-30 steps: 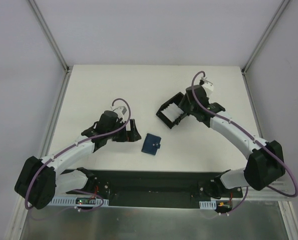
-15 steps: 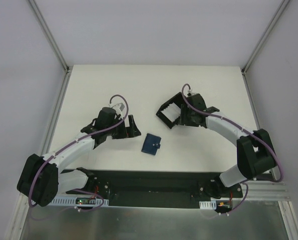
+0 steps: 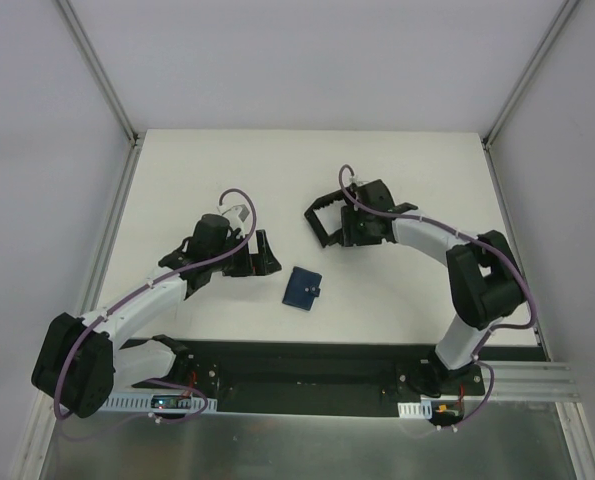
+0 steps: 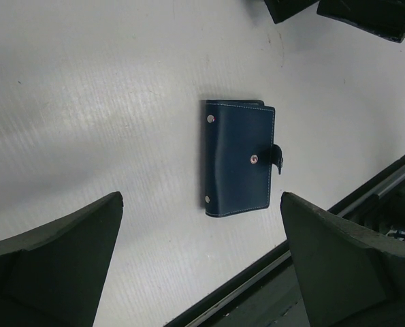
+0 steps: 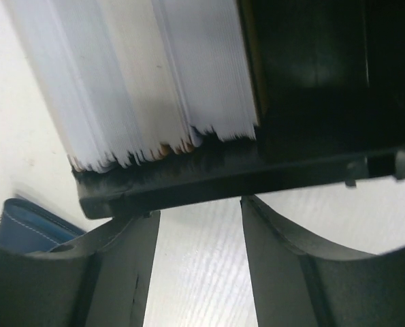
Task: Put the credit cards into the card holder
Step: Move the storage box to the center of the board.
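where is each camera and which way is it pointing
Top external: above and behind the bases, looking down at the white table, left arm, right arm, the navy folding card holder.
Left wrist: on the left arm, facing down onto that holder, open left claw framing it.
Right wrist: low, facing the black square plastic tray of whitish plastic cards, right claw below.
Shared: all three show the holder.

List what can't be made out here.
Right wrist: cards cut off by the top edge, blurred; no count.
Top: cards hidden by the right arm over the black tray.
Left wrist: wallet is shut; pockets hidden.
Right wrist: whether the right fingers touch the tray is unclear, too close.
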You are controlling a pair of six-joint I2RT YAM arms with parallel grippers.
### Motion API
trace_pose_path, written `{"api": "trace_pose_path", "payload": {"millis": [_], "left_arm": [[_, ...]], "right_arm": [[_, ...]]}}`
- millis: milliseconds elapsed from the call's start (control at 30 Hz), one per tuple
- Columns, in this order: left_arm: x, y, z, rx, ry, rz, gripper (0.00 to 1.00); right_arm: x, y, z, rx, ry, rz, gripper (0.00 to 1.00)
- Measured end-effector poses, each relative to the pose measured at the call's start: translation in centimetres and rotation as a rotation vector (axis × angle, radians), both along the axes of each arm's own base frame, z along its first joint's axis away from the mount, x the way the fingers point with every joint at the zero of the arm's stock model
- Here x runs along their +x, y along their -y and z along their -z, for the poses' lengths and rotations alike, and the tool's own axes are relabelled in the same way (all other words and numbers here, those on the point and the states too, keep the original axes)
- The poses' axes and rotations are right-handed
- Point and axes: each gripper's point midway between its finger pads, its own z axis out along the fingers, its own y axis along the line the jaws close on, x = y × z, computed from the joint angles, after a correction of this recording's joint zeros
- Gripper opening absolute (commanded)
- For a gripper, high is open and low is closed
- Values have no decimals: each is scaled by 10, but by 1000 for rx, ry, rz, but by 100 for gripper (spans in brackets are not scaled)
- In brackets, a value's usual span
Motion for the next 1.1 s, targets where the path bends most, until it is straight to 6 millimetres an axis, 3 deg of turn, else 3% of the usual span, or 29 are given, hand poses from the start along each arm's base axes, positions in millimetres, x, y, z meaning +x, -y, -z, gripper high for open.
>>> {"api": "trace_pose_path", "payload": {"millis": [167,300,400,500,533,633,733,867,1000,1100], "left_arm": [[0,0,0,3,3,3,99],[0,0,0,6,7,7,99],[0,-1,1,11,12,12,99],[0,-1,2,15,13,16,99],[0,-1,2,18,11,17,99],[0,-1,6,25,3,21,99],[0,-1,6,25,3,21,99],[0,-1,6,25,3,21,99],[0,-1,6,26,3,21,99],[0,-1,6,28,6,24,99]], "right_arm": [[6,-21,-10,29,36,-81,55],[0,-29,-20,44,48,-121,59],[-5,-27,-45,59,94,-126,59],[-2,-20,-83,90,174,-117,60],[5,-18,-101,99,207,-111,60],[28,-13,-127,106,256,-91,60],[56,-12,-141,108,286,-78,59],[75,-11,-114,71,230,-83,60],[68,-10,-73,26,119,-109,60],[63,-8,-58,9,81,-122,60]]}}
